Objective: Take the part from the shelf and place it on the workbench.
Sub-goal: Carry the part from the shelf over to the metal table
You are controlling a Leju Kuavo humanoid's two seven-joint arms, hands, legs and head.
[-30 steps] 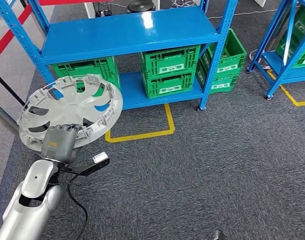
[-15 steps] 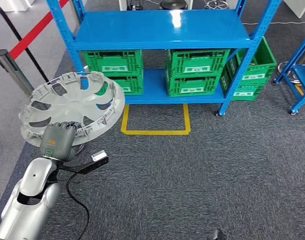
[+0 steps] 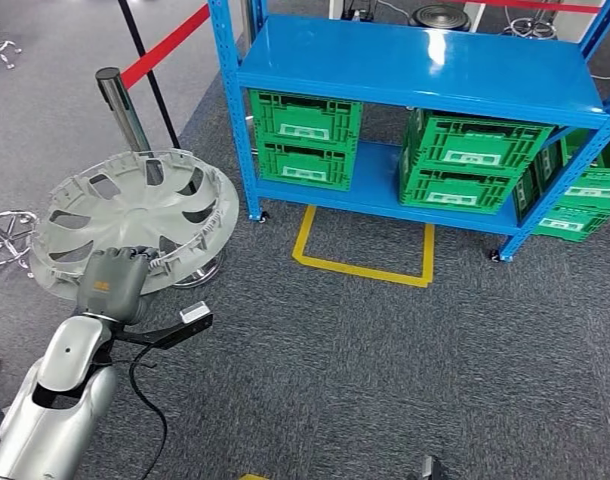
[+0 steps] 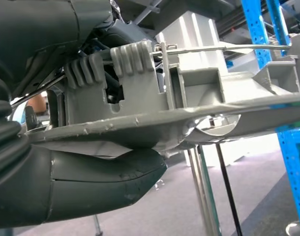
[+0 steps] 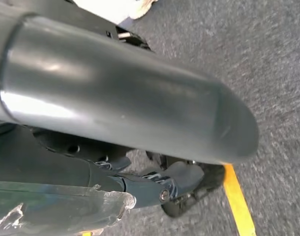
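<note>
My left hand [image 3: 112,283] grips the hubcap [image 3: 136,215] by its rim, fingers on top, thumb beneath; I cannot tell my right hand's state.

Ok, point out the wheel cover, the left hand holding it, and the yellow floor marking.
wheel cover [image 3: 140,205]: head view, its spoked face.
left hand [image 3: 109,284]: head view, grey back.
yellow floor marking [image 3: 362,270]: head view, near line.
</note>
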